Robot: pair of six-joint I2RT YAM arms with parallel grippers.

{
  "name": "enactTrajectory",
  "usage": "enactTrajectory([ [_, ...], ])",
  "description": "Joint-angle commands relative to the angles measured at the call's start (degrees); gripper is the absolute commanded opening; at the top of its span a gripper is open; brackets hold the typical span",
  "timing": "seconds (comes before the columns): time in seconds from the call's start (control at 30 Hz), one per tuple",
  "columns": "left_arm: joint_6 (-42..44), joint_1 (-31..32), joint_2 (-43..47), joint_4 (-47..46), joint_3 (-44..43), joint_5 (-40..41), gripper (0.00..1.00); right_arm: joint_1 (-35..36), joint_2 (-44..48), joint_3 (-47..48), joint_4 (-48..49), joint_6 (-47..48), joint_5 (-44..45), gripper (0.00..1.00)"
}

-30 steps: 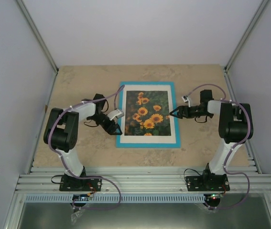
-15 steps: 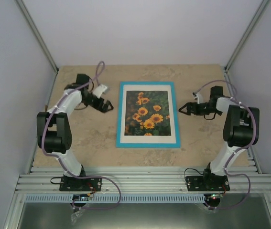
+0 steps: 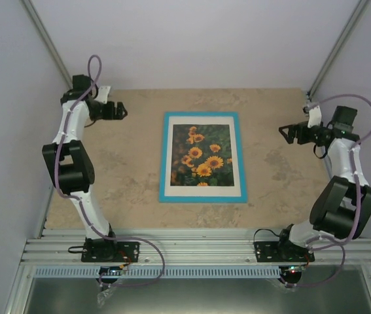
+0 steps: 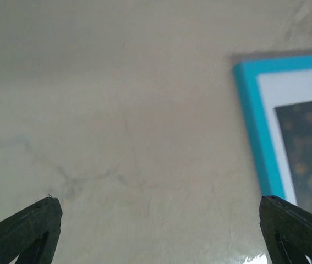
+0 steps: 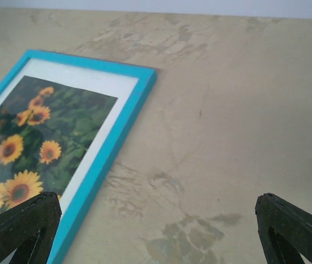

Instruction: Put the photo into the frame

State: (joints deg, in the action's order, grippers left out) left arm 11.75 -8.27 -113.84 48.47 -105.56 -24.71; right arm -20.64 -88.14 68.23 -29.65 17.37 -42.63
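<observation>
Top view: frame (image 3: 165, 157) flat, face up, at centre of table (image 3: 120, 176); photo (image 3: 201, 156) seated inside it. Left gripper (image 3: 121, 111) and right gripper (image 3: 284, 133) spread wide, empty, well apart from it, probably because the job looks finished.
Left wrist: frame corner, part of the photo within.
Right wrist: frame corner, photo within.

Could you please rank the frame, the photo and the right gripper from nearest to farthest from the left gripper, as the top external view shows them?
1. The frame: its blue left border lies closest to the left gripper.
2. The photo: centred inside the frame, slightly farther right.
3. The right gripper: beyond the frame's far side, at the right.
</observation>
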Motion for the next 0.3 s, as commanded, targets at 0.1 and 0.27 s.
enactTrajectory([
  [0.1, -6.2, -0.3, 4.8, -4.6, 12.1, 3.5, 0.99, -1.2, 7.1, -9.5, 4.2, 1.2, 2.7, 0.98],
  [0.27, -7.5, -0.3, 8.5, -6.7, 16.5, 7.4, 0.99, -1.2, 7.8, -11.1, 4.9, 1.3, 2.8, 0.98],
])
